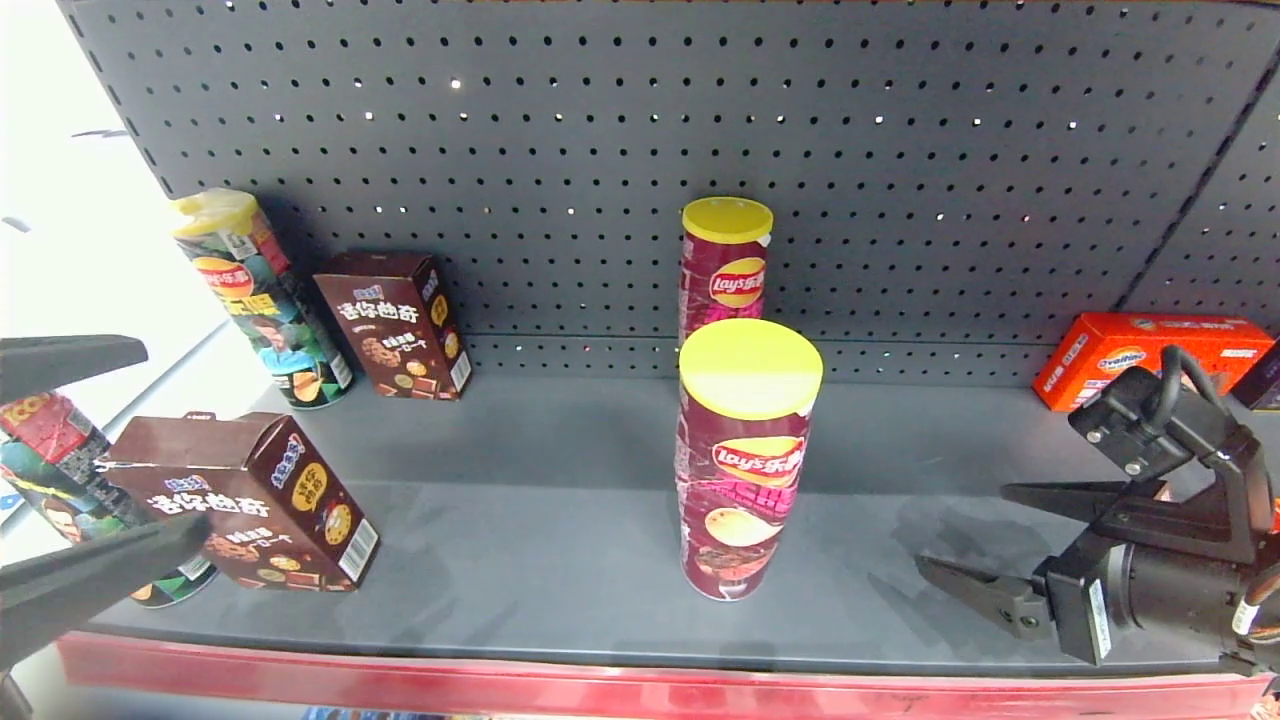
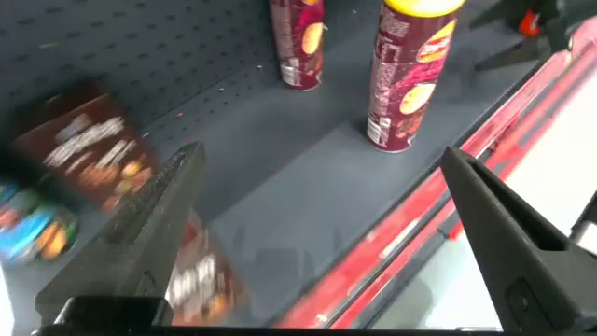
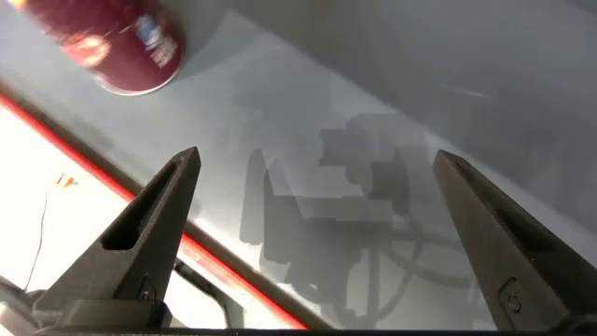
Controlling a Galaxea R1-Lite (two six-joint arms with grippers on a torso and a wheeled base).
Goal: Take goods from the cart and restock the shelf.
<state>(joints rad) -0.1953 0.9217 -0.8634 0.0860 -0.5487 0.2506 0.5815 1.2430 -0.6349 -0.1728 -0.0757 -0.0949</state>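
The grey shelf (image 1: 560,560) took up most of it. The right gripper (image 1: 962,528) hung over its right front corner, jaws spread wide, nothing in them. Same deal for the left gripper (image 1: 175,438): wide open and empty, near the front cookie box (image 1: 250,510). The maroon chip can (image 1: 745,460) stood upright mid-shelf, with a second maroon can (image 1: 724,265) behind it against the pegboard (image 1: 900,150).

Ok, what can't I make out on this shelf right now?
- Front green can, head view: mostly behind the left claw and front brown box.
- Rear maroon can, head view: base hidden by the front maroon can.
- Orange box, head view: near corner behind the right arm.
- Front brown box, left wrist view: blurred.
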